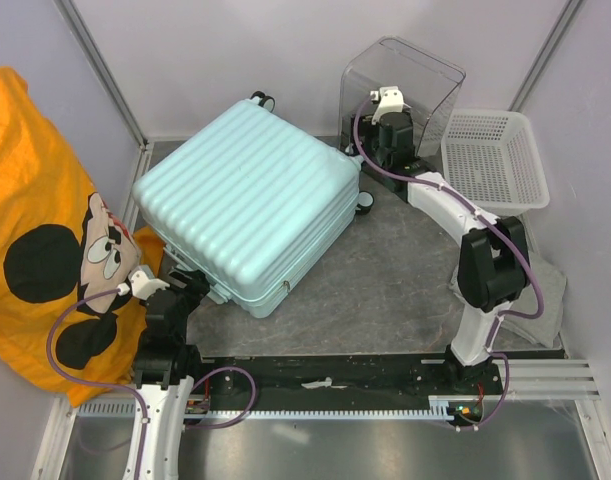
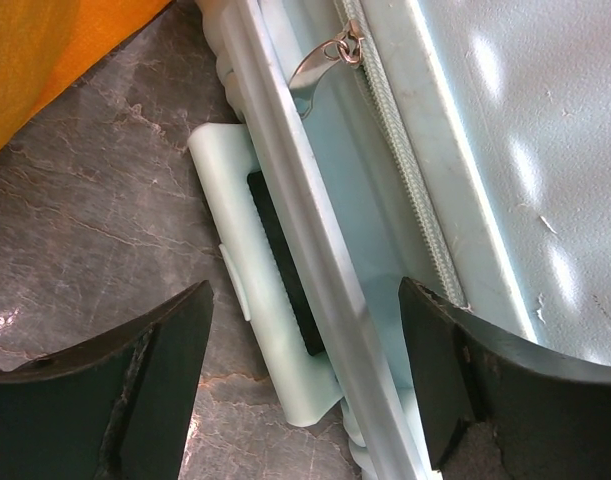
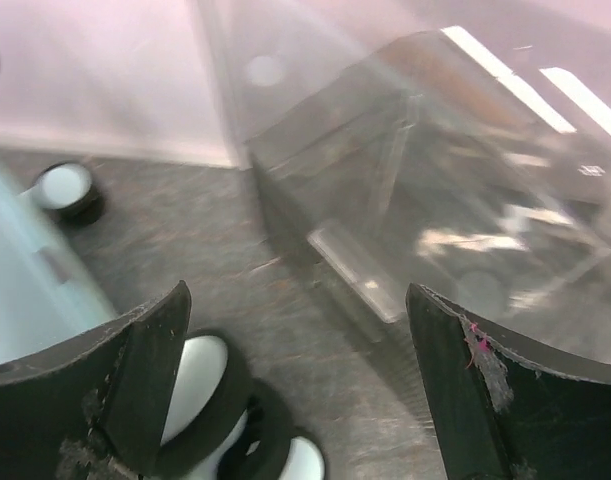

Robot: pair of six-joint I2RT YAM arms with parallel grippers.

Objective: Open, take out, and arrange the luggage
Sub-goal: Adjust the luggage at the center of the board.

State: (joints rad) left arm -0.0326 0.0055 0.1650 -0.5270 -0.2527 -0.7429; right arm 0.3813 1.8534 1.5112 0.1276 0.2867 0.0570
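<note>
The luggage [image 1: 250, 205], a mint ribbed hard-shell suitcase, lies flat and closed at the centre-left of the table. My left gripper [image 1: 190, 287] is at its near-left side. In the left wrist view it [image 2: 305, 385] stands open, its fingers [image 2: 135, 390] straddling the mint side handle [image 2: 275, 290] and the shell's rim without touching them. A metal zipper pull [image 2: 320, 70] hangs by the zipper track. My right gripper [image 1: 383, 140] hovers at the suitcase's far-right corner. It [image 3: 300, 390] is open and empty above a black-and-white spinner wheel [image 3: 215, 400].
A clear plastic box [image 1: 410, 85] stands at the back, close to the right gripper. Right of it is a white mesh basket [image 1: 495, 160]. An orange Mickey Mouse cloth [image 1: 45, 220] lies along the left side, and a grey cloth [image 1: 550, 290] lies at the right edge.
</note>
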